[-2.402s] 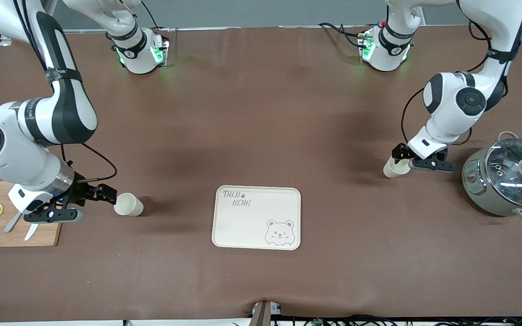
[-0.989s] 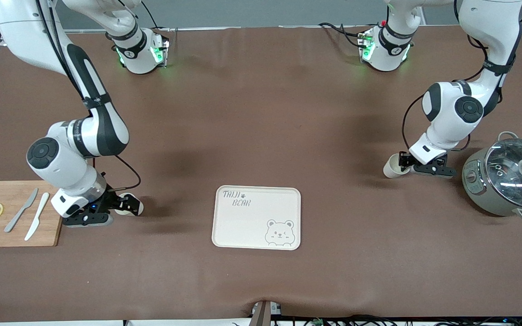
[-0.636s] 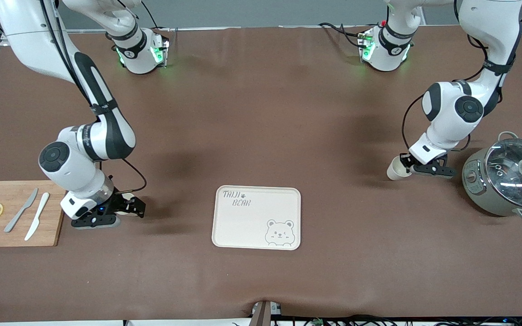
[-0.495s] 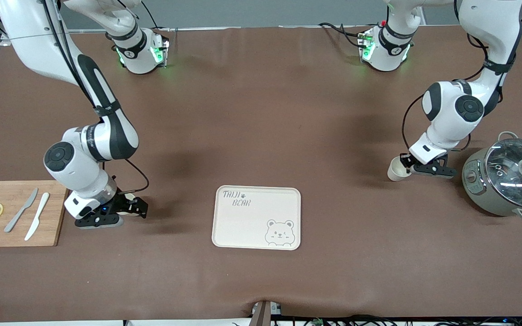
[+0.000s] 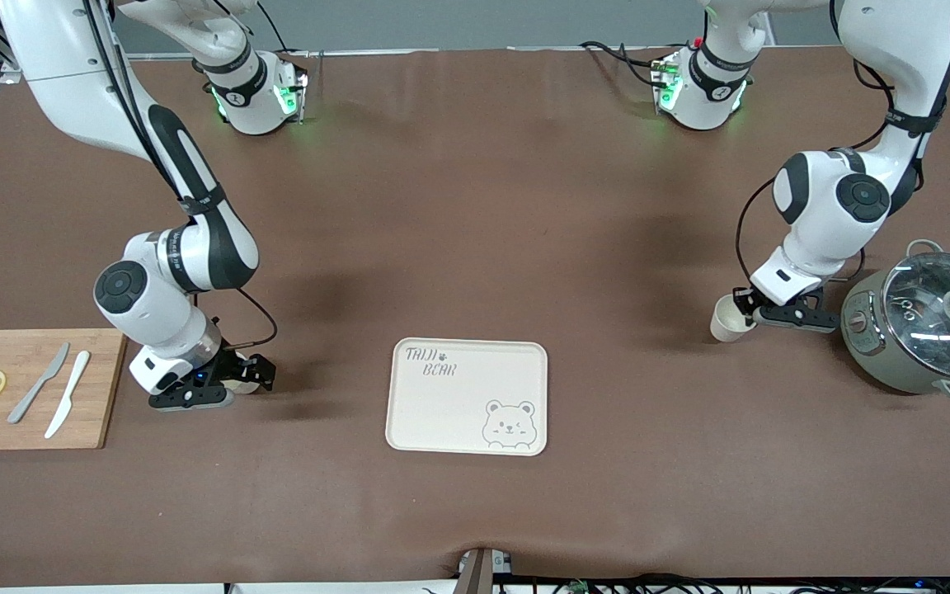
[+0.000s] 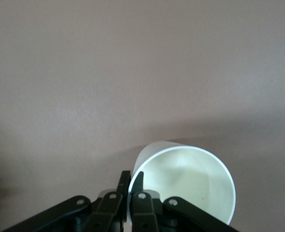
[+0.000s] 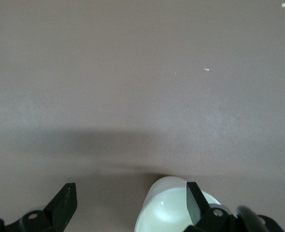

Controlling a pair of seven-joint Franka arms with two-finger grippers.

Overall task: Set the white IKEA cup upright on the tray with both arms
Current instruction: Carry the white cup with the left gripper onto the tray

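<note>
Front view: left pincer [image 5: 745,312] pinching one white cup's [image 5: 725,320] rim beside the pot [image 5: 920,327]; right pincer [image 5: 251,381] gaping around another white cup [image 7: 173,207] near the tray [image 5: 442,408].

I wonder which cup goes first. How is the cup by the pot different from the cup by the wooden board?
The cup by the pot is pinched at its rim by the left gripper's shut fingers; the cup by the wooden board sits between the right gripper's open fingers. From the front, the first shows plainly; the second is mostly hidden. Both are white, off the tray.
</note>
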